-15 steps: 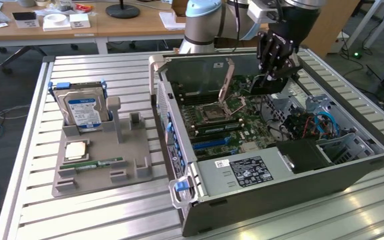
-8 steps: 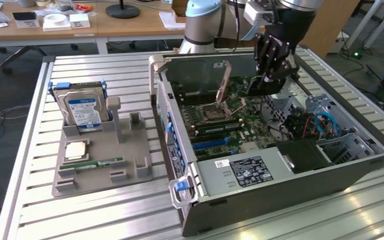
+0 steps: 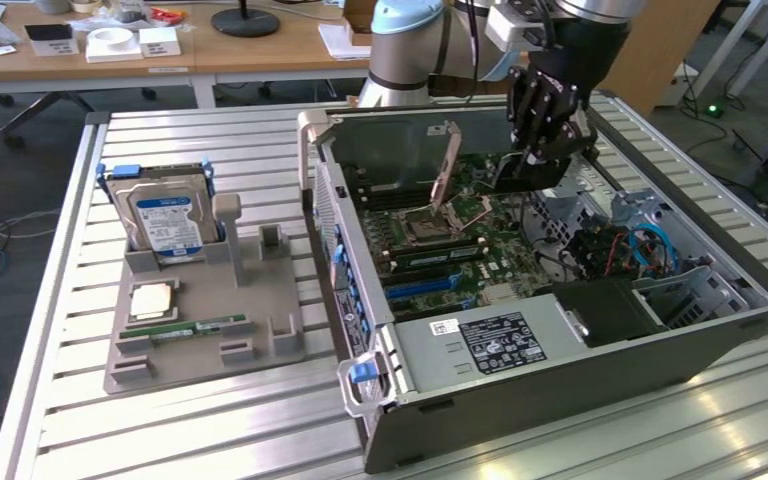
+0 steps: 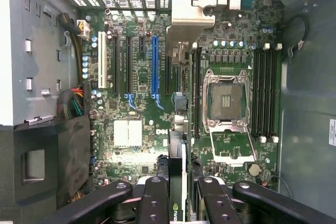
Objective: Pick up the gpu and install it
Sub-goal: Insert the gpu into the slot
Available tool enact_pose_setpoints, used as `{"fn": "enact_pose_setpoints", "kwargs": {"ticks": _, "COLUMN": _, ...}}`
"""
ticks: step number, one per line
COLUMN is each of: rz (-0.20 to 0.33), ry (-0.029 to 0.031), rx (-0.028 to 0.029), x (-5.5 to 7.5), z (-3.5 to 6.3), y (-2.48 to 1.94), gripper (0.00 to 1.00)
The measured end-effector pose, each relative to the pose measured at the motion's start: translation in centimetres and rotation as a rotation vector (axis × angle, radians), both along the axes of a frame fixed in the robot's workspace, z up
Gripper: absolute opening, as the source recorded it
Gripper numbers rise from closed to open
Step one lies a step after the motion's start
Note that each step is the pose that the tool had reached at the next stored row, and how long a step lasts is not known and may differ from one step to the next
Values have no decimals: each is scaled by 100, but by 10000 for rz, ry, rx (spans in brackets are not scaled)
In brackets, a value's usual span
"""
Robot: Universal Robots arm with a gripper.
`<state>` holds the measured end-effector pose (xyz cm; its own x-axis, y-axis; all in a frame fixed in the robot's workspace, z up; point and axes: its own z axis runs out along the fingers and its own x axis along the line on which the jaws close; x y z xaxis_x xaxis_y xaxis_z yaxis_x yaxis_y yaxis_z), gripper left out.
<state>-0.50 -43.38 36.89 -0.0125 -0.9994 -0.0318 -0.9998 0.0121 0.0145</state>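
**Over the open case: gpu clamped, edge-on**

Gripper [image 4: 179, 177] hangs inside the open computer case [image 3: 558, 330], above the motherboard [image 4: 136, 77]. Jaws drawn partway in, one finger on each face of the gpu [image 4: 175, 211]. The card is held edge-on to the wrist camera: a thin black strip with a green logo near the fingers. Its far edge points down at the board.

From the wrist, the card's line falls between the long blue slot [image 4: 155, 66] and the CPU socket [image 4: 227, 100], which stands open. Cannot tell whether the lower edge touches the board or sits in a slot.

On the slatted table [image 3: 197, 440], toward the exterior view's left and close beside the case, is a grey parts holder [image 3: 271, 330]. A hard drive [image 3: 164, 220] with a blue label stands upright in it. A green RAM stick [image 3: 197, 328] lies flat nearer the front.
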Motion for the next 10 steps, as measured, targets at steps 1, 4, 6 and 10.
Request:
{"fn": "enact_pose_setpoints", "kwargs": {"ticks": 1, "rz": -1, "ry": 0, "rx": -1, "x": 0, "z": -1, "y": 0, "gripper": 26}}
{"fn": "enact_pose_setpoints", "kwargs": {"ticks": 4, "rz": -2, "ry": 0, "rx": -4, "x": -4, "z": -13, "y": 1, "gripper": 26}}
{"fn": "enact_pose_setpoints", "kwargs": {"ticks": 6, "rz": -1, "ry": 0, "rx": -10, "x": -8, "z": -22, "y": 3, "gripper": 26}}
{"fn": "enact_pose_setpoints", "kwargs": {"ticks": 10, "rz": 0, "ry": 0, "rx": -19, "x": -14, "z": -36, "y": 7, "gripper": 26}}
